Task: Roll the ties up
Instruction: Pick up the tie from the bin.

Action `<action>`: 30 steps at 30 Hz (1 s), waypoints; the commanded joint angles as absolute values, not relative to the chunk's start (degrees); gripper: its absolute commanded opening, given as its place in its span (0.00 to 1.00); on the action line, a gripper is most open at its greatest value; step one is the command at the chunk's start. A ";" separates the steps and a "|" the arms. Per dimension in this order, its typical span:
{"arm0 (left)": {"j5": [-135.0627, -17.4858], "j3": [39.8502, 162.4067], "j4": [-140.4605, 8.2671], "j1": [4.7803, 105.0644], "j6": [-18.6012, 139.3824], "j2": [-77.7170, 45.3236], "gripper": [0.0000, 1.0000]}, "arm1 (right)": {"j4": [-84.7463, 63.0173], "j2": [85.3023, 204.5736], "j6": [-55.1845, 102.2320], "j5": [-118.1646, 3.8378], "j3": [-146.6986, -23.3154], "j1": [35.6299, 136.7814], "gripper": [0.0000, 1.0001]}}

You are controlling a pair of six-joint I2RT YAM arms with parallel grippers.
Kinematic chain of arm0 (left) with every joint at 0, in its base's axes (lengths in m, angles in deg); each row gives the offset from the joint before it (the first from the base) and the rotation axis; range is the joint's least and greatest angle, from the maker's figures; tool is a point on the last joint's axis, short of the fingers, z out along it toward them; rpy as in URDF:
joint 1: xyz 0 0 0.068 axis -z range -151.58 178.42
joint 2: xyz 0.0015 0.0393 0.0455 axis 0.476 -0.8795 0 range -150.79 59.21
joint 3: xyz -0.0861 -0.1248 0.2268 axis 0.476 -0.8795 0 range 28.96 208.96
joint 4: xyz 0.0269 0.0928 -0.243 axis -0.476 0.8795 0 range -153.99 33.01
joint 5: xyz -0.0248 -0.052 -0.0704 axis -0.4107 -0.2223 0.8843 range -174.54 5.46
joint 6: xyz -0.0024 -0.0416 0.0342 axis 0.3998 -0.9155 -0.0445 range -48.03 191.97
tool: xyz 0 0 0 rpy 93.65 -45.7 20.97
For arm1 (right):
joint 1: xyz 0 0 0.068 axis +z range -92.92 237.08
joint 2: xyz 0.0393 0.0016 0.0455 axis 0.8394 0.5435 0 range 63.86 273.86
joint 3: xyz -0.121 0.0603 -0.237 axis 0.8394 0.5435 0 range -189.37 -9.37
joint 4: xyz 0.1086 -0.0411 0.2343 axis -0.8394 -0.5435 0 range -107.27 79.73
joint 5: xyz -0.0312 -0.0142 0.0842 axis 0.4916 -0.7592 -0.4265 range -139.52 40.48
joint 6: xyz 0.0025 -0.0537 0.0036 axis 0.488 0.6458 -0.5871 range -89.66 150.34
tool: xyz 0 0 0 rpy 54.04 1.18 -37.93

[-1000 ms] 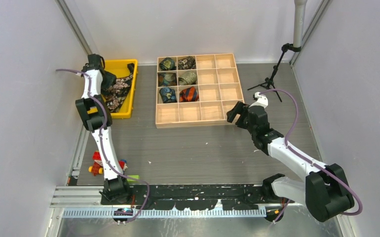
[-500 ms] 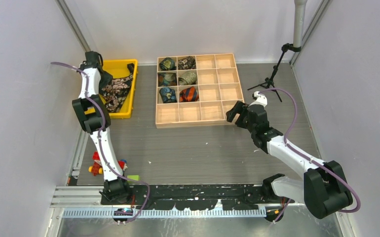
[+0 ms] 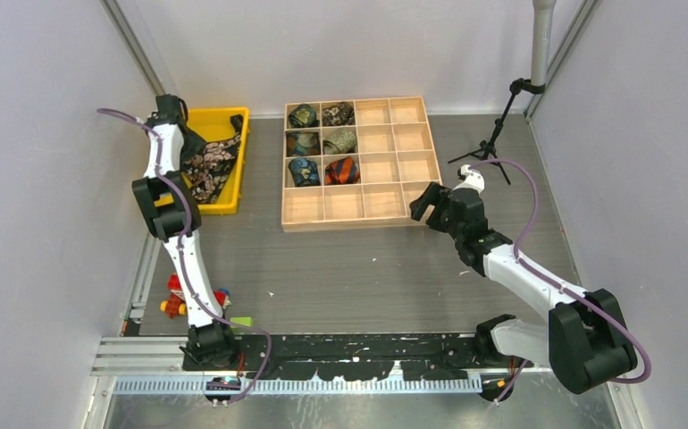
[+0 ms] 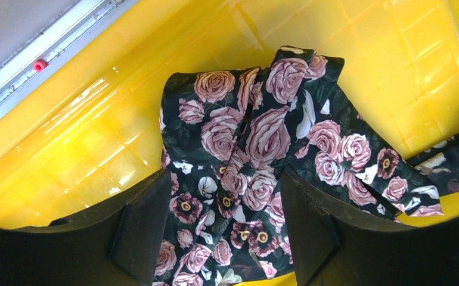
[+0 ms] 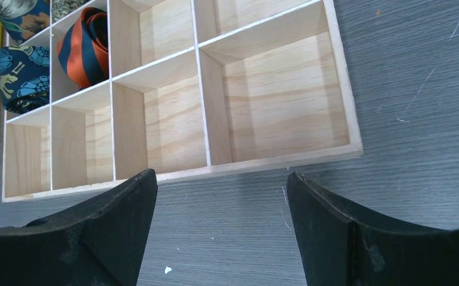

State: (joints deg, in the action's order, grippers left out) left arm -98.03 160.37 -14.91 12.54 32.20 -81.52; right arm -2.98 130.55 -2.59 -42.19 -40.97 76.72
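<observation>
A dark tie with pink roses point(image 4: 257, 137) lies bunched in the yellow bin point(image 4: 96, 149). My left gripper point(image 4: 224, 179) is down in that bin, open, its fingers standing either side of the bunched fabric. From above, this gripper point(image 3: 194, 147) sits over the floral tie point(image 3: 208, 165) in the bin point(image 3: 224, 116). Another dark tie point(image 4: 453, 161) pokes in at the right. Several rolled ties point(image 3: 303, 115) fill the left cells of the wooden tray point(image 3: 358, 221), among them an orange-striped roll point(image 5: 84, 47). My right gripper point(image 5: 221, 176) hangs open and empty before the tray's front right corner.
A small black tripod point(image 3: 492, 143) stands at the back right. A red toy point(image 3: 175, 295) and a green piece point(image 3: 240, 321) lie near the left arm's base. The tray's right cells point(image 5: 275, 101) hold nothing. White walls close in on both sides.
My left arm has shifted slightly to the left over the bin, gripper still at the floral tie. The right arm has barely moved.
</observation>
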 commanded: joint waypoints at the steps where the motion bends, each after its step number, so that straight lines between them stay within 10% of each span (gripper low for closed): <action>1: -97.70 162.22 -15.83 12.34 33.75 -82.78 0.68 | -1.05 130.50 -3.02 -42.66 -43.21 76.23 0.84; 8: -97.50 161.77 -15.66 12.31 34.30 -82.83 0.57 | -0.95 130.57 -3.18 -43.01 -43.11 75.98 0.83; 19: -96.62 158.69 -17.89 12.19 35.94 -79.34 0.01 | -1.04 130.92 -3.27 -43.47 -43.30 75.61 0.83; 30: -96.13 155.78 -19.10 12.22 36.61 -69.75 0.00 | -1.35 131.61 -3.32 -43.71 -43.87 75.57 0.82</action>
